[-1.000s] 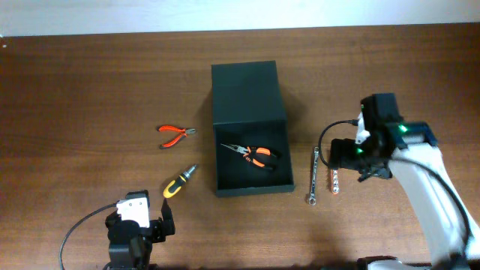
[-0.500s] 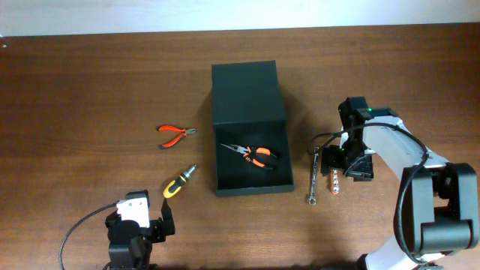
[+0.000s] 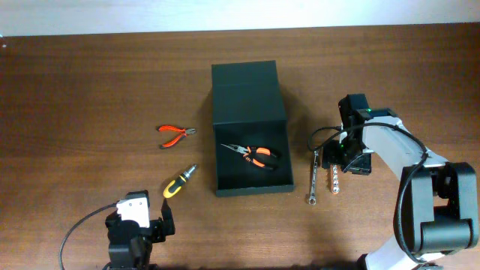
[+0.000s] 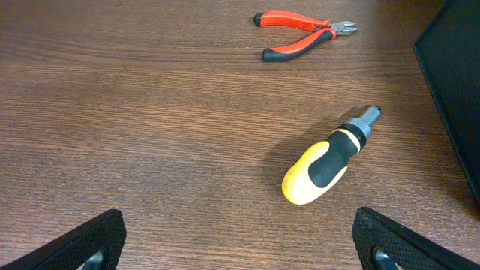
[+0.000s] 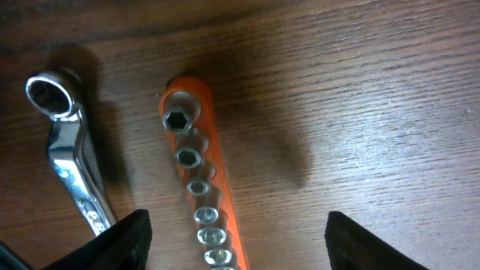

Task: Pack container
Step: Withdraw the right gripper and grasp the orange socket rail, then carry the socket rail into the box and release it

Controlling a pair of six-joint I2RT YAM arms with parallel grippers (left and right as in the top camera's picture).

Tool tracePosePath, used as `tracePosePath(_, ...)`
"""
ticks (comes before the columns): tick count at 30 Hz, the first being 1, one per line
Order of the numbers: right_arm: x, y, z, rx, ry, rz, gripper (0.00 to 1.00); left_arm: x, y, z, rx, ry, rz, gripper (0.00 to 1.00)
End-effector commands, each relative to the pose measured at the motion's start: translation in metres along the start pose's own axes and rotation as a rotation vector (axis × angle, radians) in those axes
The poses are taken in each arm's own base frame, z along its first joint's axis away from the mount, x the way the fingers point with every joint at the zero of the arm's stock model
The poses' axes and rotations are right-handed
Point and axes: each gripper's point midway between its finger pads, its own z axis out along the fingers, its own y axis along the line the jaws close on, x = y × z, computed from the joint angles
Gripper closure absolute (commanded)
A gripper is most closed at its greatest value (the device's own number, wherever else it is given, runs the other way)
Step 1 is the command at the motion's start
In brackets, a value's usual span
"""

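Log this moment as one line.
right gripper: open over socket rail | left gripper: open | container: open, pliers inside | screwdriver, cutters, wrench: outside

Readable text: none in any view.
Container point(image 3: 251, 90): plain dark surfaces, no legible print.
Wrench point(image 5: 71, 169), right of the container: shank too blurred to read any stamping.
Socket rail point(image 5: 196, 176), just beyond the wrench: no legible sizes.
Screwdriver point(image 4: 324, 163), left of the container: handle unmarked.
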Motion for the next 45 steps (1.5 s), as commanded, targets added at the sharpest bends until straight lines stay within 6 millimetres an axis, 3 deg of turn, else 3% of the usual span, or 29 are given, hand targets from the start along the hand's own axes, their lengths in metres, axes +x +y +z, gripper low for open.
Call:
tracePosePath(1, 0.004, -0.008, 0.006, 0.032, 0.011, 0.011, 0.27, 0.001, 0.0, 0.001, 0.002, -0.003, 0.012, 0.01)
tracePosePath(8, 0.009, -0.009, 0.013, 0.033, 0.017, 0.011, 0.32, 0.001, 0.0, 0.001, 0.002, -0.003, 0.012, 0.01)
tracePosePath(13, 0.008, -0.009, 0.014, 0.032, 0.013, 0.011, 0.46, 0.001, 0.0, 0.001, 0.002, -0.003, 0.012, 0.01)
tracePosePath(33, 0.012, -0.01, 0.023, 0.031, 0.01, 0.007, 0.55, 0.001, 0.0, 0.001, 0.002, -0.003, 0.012, 0.01)
tracePosePath(35, 0.013, -0.011, 0.025, 0.032, 0.013, 0.007, 0.63, 0.001, 0.0, 0.001, 0.002, -0.003, 0.012, 0.01)
tracePosePath(40, 0.013, -0.011, 0.025, 0.031, 0.013, 0.007, 0.96, 0.001, 0.0, 0.001, 0.002, -0.003, 0.012, 0.01)
tracePosePath(45, 0.013, -0.011, 0.023, 0.032, 0.014, 0.006, 0.96, 0.001, 0.0, 0.001, 0.002, -0.003, 0.012, 0.01)
